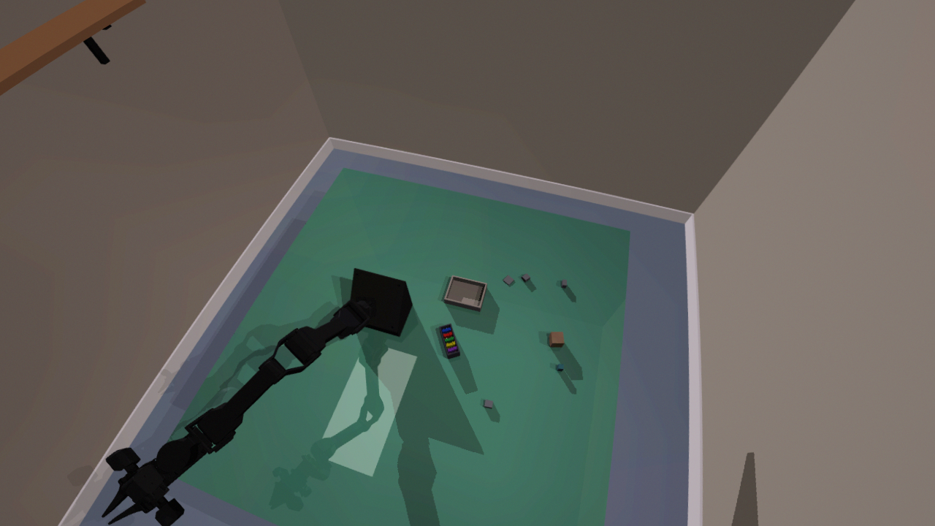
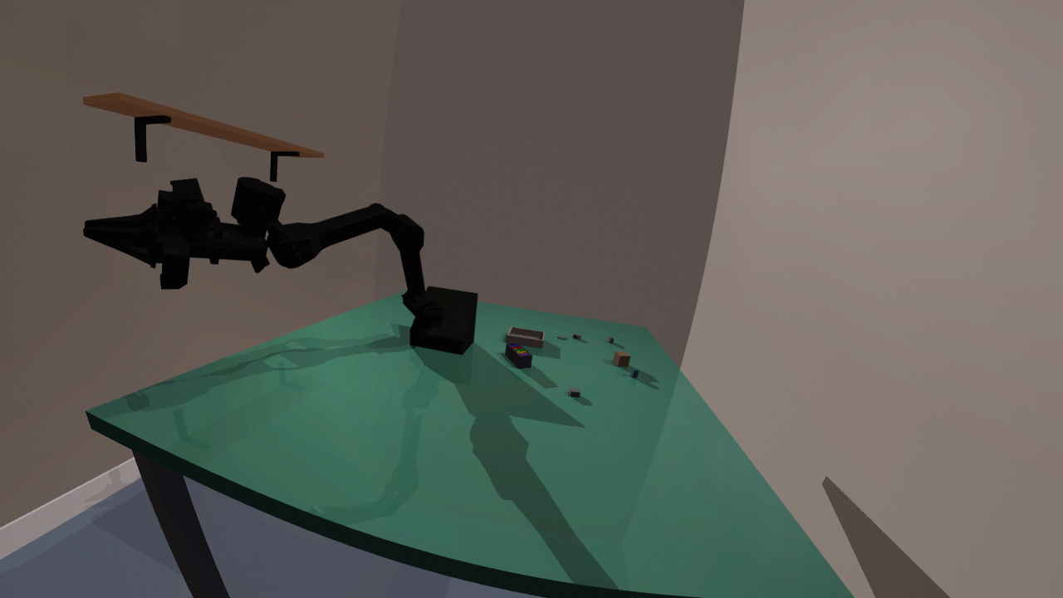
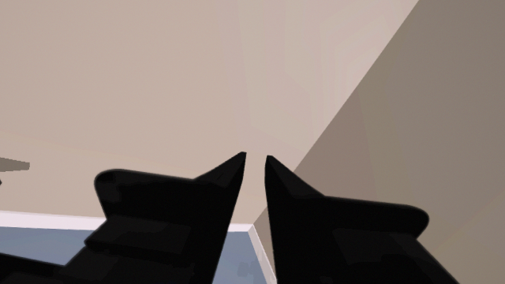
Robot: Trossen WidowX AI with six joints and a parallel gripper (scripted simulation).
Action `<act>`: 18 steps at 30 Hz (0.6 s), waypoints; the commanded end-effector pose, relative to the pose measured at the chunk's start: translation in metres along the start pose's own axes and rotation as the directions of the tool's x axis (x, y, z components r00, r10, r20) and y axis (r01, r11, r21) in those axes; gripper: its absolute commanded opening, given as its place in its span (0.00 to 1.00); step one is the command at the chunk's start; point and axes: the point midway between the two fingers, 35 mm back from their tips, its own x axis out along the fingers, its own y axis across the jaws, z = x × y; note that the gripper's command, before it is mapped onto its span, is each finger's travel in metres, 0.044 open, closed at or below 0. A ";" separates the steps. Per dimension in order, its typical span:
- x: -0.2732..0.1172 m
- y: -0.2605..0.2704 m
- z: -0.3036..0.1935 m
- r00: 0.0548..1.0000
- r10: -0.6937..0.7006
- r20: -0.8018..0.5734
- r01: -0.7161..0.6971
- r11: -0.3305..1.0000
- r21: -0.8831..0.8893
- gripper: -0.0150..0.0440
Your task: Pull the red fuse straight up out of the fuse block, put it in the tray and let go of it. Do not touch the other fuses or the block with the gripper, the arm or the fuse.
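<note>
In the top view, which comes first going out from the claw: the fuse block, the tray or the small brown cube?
From the gripper, off the table's near-left corner:
1. Fuse block, mid-table beside the arm's base.
2. Tray, just beyond the block.
3. Brown cube, farther right.
Block and tray are nearly level; the cube is plainly last.

A small brown cube (image 1: 556,338) sits on the green table top (image 1: 535,432), right of centre, with a tiny blue block (image 1: 559,367) just nearer. Small grey blocks (image 1: 508,280) lie farther back, and a brown wooden shelf (image 2: 200,124) hangs on the left wall.
</note>
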 end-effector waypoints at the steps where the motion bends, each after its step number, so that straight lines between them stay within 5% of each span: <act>1: -0.002 0.041 -0.036 0.992 0.070 -0.106 -0.063 0.996 0.066 0.36; 10: -0.036 0.156 -0.099 0.903 0.291 -0.315 -0.231 0.949 0.214 0.36; 18: -0.105 0.267 -0.133 0.728 0.502 -0.467 -0.380 0.862 0.336 0.36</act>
